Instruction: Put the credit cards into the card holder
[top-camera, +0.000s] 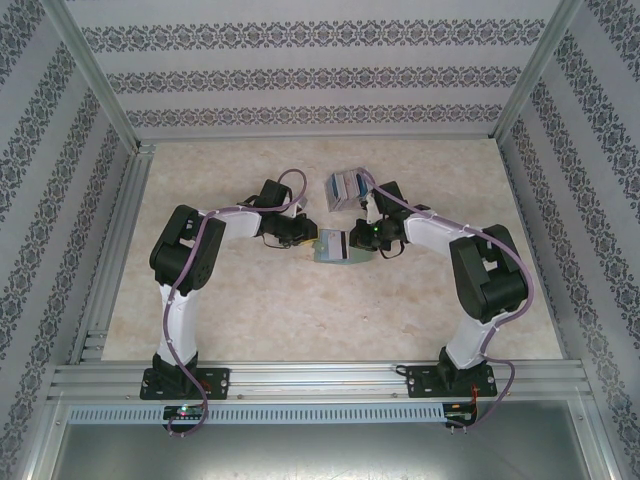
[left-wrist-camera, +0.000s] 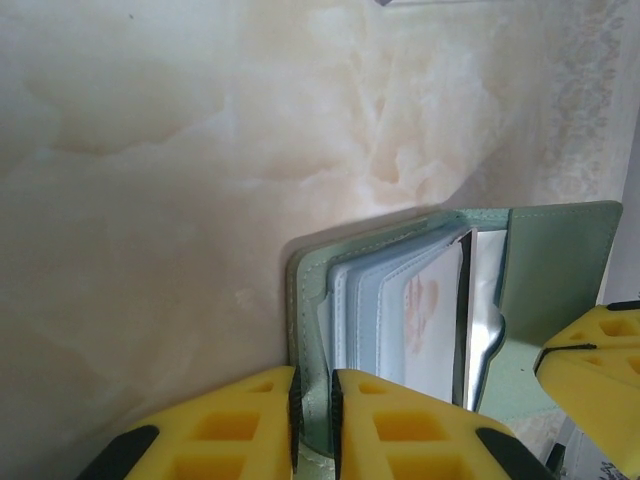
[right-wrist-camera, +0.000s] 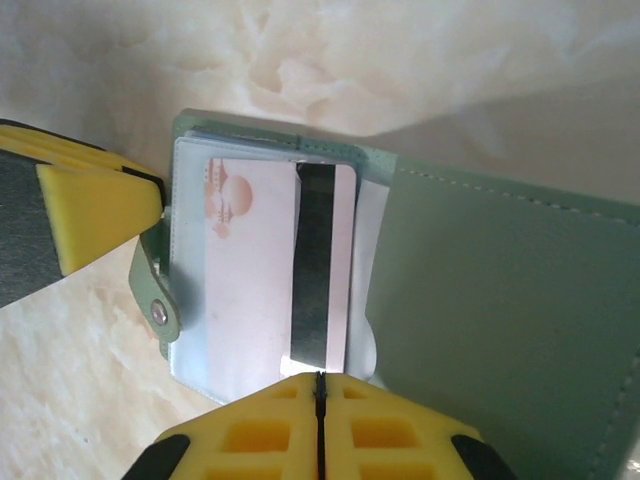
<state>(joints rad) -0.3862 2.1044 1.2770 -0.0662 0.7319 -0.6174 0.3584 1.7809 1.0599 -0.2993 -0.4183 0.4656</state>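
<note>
Right gripper (right-wrist-camera: 320, 395) is sitting closed at the near edge of the striped white card (right-wrist-camera: 255, 270), seemingly partway into the card holder (right-wrist-camera: 500, 300). We are judging it needs a straight, flat push. Left gripper (left-wrist-camera: 313, 385) is clamping the holder's cover. Remaining credit cards (top-camera: 348, 187) are lying just beyond the holder.

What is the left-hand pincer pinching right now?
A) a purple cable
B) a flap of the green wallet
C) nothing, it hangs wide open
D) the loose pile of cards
B: in the left wrist view the left pincer has its yellow fingers squeezed on one green panel of the card holder, while the credit cards lie farther back on the table.
</note>
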